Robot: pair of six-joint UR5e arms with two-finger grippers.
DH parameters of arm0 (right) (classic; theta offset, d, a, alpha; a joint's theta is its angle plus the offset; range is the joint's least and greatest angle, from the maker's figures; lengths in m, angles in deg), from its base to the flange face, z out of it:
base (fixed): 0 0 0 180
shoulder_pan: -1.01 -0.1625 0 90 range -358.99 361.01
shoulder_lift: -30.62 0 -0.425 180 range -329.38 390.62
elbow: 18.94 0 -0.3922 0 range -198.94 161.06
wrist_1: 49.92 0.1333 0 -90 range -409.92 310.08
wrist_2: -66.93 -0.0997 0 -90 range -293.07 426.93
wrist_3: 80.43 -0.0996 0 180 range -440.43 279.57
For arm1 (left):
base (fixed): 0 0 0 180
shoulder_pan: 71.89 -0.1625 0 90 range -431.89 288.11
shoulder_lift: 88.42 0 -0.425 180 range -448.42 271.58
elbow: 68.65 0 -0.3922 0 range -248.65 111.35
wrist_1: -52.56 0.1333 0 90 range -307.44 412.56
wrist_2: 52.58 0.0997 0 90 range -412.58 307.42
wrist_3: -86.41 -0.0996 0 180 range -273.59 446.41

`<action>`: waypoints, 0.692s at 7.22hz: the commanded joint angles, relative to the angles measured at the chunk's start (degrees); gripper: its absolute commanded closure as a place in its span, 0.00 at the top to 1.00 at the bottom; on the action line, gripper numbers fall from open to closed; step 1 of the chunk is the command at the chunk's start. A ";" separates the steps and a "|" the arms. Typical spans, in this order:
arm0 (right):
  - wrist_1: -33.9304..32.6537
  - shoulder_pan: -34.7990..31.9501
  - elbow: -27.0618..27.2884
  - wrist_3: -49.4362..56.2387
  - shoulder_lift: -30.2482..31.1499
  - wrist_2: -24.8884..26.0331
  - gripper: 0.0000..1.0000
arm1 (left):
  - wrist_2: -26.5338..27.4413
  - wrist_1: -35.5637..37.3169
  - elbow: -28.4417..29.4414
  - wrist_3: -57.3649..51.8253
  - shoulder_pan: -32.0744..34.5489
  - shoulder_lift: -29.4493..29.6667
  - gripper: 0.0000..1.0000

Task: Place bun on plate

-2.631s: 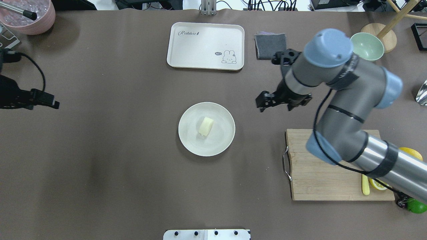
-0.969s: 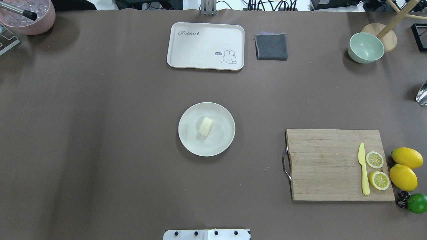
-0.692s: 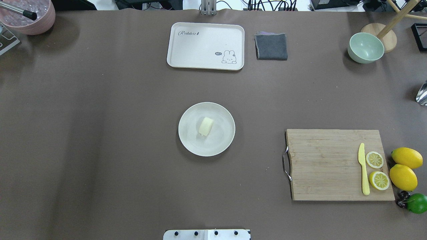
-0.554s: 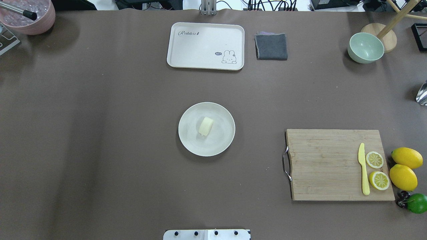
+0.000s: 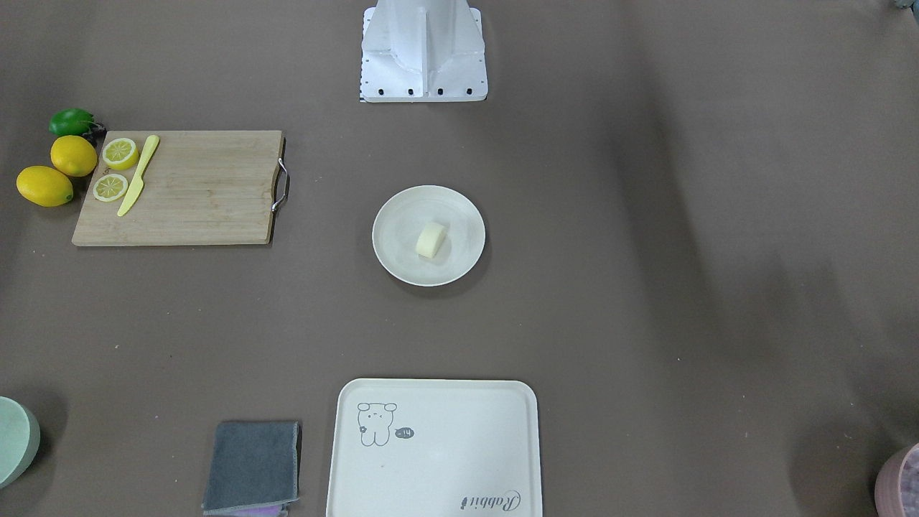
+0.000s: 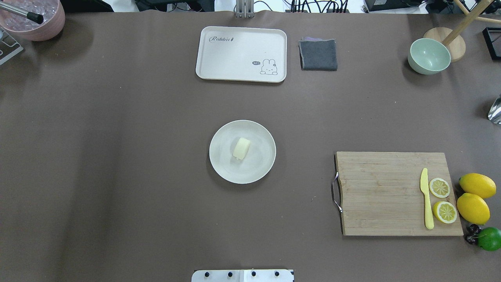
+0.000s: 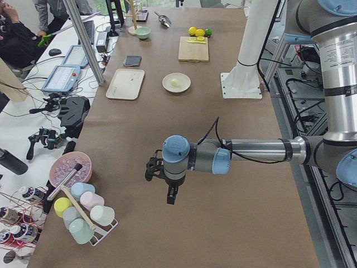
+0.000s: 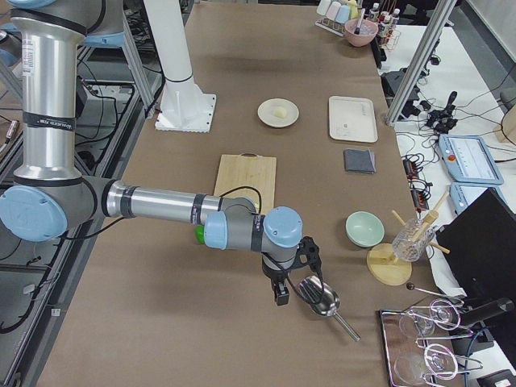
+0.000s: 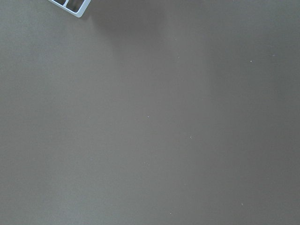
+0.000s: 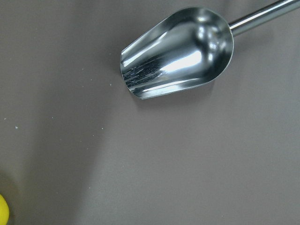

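The bun [image 6: 241, 148] lies near the middle of the plate [image 6: 225, 166]; the tray [image 6: 240, 55] sits at 12 o'clock, the cutting board [image 6: 383, 194] at 4 o'clock; the left gripper [image 7: 170, 192] and right gripper [image 8: 280, 292] hang well apart from it; I cannot tell how far either is open

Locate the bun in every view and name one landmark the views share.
Exterior front-facing: bun near centre, slightly above the middle.
Overhead exterior: bun near centre.
Exterior left: bun far off, upper middle.
Exterior right: bun far off, upper middle.
Left wrist-mounted: not in it.
Right wrist-mounted: not in it.
Landmark: the round plate under it, in all four exterior views.
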 commanded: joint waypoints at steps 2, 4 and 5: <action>0.07 0.07 0.01 0.03 0.21 -0.05 1.00 | 0.00 -0.03 0.32 -0.15 0.00 -0.01 0.98; 0.07 0.07 -0.08 0.03 0.21 -0.22 1.00 | 0.00 -0.03 0.32 0.20 0.00 -0.01 0.98; 0.07 0.07 -0.08 0.12 0.30 -0.22 1.00 | 0.00 -0.03 0.32 0.12 0.00 -0.01 0.98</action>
